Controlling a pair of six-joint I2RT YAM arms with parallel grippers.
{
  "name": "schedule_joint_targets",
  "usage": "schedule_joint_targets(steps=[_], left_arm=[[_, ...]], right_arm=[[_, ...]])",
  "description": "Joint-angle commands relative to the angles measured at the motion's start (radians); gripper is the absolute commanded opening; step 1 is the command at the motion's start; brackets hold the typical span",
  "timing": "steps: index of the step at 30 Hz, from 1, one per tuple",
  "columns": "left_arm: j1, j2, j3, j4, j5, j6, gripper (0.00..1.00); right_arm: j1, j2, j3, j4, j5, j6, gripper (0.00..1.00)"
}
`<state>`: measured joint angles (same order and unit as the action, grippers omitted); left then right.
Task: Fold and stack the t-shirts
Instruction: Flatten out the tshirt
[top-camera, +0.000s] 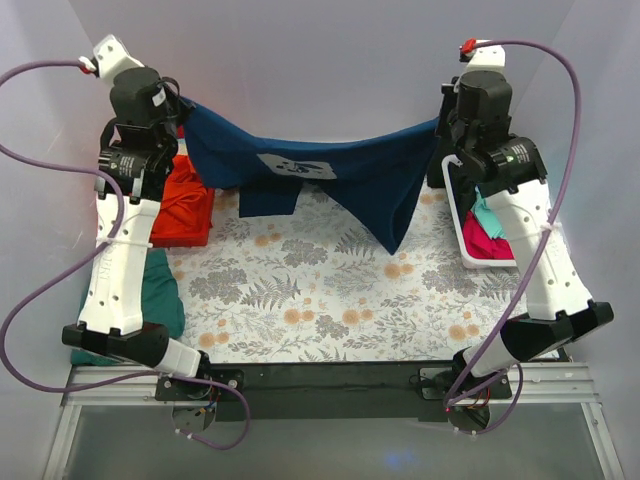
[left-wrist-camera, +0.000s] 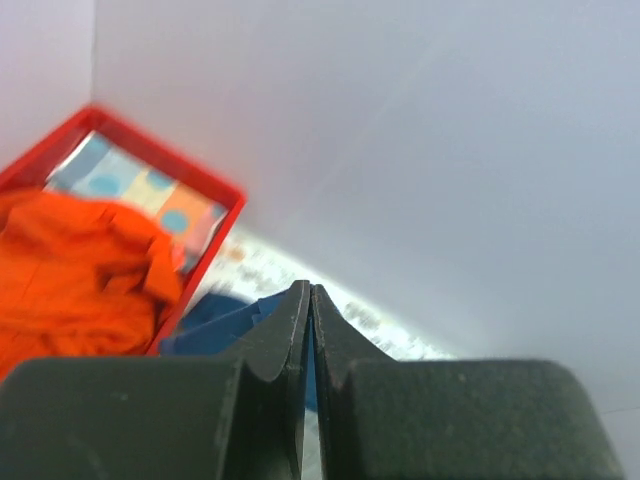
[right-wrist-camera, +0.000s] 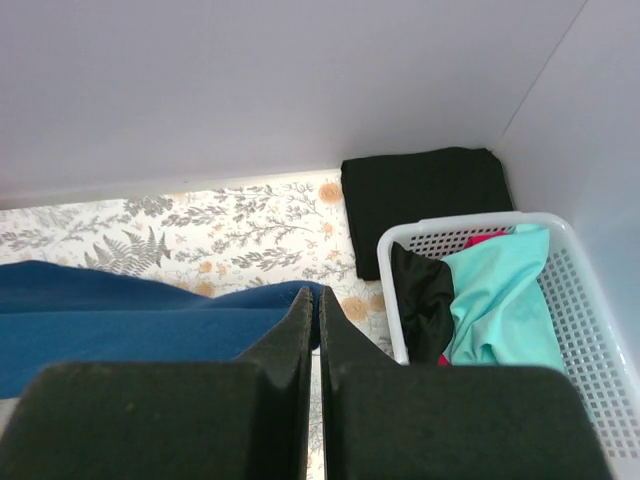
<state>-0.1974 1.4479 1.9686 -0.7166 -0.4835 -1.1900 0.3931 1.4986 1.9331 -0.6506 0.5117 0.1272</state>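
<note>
A navy blue t-shirt (top-camera: 320, 170) with a small white chest mark hangs stretched in the air between my two grippers, above the floral table cloth (top-camera: 300, 290). My left gripper (top-camera: 180, 103) is shut on its left end; the cloth (left-wrist-camera: 215, 320) shows blue beside the jaws (left-wrist-camera: 308, 295). My right gripper (top-camera: 442, 125) is shut on its right end, where the cloth (right-wrist-camera: 120, 315) runs left from the jaws (right-wrist-camera: 318, 297). A folded black shirt (right-wrist-camera: 425, 205) lies at the far right corner. Turquoise (right-wrist-camera: 500, 300), black and red-pink shirts lie in a white basket (right-wrist-camera: 590, 330).
A red tray (left-wrist-camera: 160, 165) with an orange cloth (top-camera: 185, 205) stands at the left, seen also in the left wrist view (left-wrist-camera: 80, 270). A dark green cloth (top-camera: 160, 290) lies under the left arm. The white basket (top-camera: 470, 235) stands at the right. Grey walls enclose the table.
</note>
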Motion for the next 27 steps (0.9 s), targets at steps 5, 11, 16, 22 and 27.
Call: schedule_joint_targets(steps=[5,11,16,22,27], left_arm=[[0.006,-0.02,0.274,0.101,0.144,0.089,0.0],[0.006,-0.141,0.239,0.222,0.244,0.135,0.0],[0.006,-0.221,0.26,0.279,0.305,0.162,0.0],[0.006,-0.158,0.273,0.333,0.301,0.201,0.0],[0.006,-0.015,0.271,0.402,0.298,0.185,0.0]], right_arm=[[-0.003,-0.176,0.018,0.028,-0.062,-0.034,0.01],[-0.003,-0.356,-0.095,0.071,-0.104,-0.054,0.01],[-0.005,-0.449,-0.117,0.095,-0.122,-0.067,0.01],[-0.003,-0.457,-0.149,0.172,-0.108,-0.078,0.01],[-0.003,-0.362,-0.192,0.224,-0.064,-0.093,0.01]])
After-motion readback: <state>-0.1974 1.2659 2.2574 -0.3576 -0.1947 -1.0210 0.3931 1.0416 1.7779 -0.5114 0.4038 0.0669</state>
